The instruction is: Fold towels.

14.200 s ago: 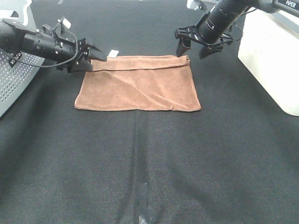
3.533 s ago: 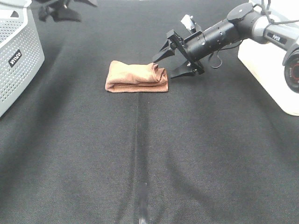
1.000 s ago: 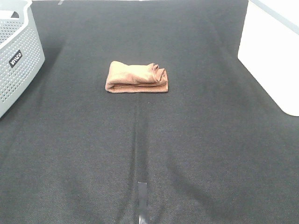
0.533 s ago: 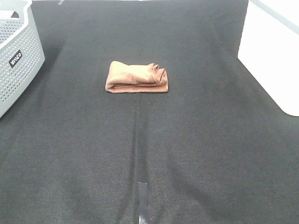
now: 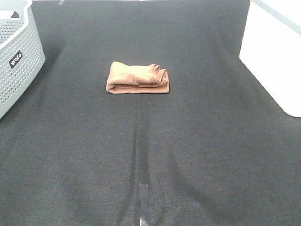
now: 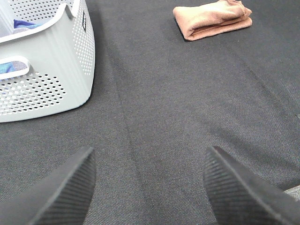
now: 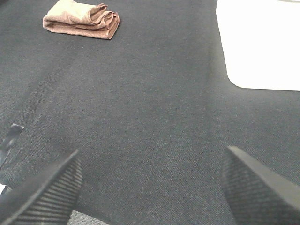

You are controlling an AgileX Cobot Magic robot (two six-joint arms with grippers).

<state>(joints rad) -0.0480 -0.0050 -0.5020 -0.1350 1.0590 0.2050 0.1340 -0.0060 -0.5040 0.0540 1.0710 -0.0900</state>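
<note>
The brown towel point(image 5: 138, 78) lies folded into a small thick bundle on the black cloth, in the middle toward the far side. It also shows in the left wrist view point(image 6: 213, 18) and in the right wrist view point(image 7: 82, 19), far from both grippers. Neither arm appears in the exterior high view. My left gripper point(image 6: 150, 187) is open and empty over bare cloth. My right gripper point(image 7: 152, 187) is open and empty over bare cloth.
A grey perforated laundry basket point(image 5: 19, 52) stands at the far left, with blue cloth inside point(image 6: 23, 24). A white box point(image 5: 277, 56) stands at the far right, also in the right wrist view point(image 7: 262, 42). A strip of tape point(image 5: 143, 205) marks the near middle.
The towel went from half-folded flat to a small bundle. The right arm, at the towel 3.5 s ago, has withdrawn from the high view. Nothing has moved in the last second.
</note>
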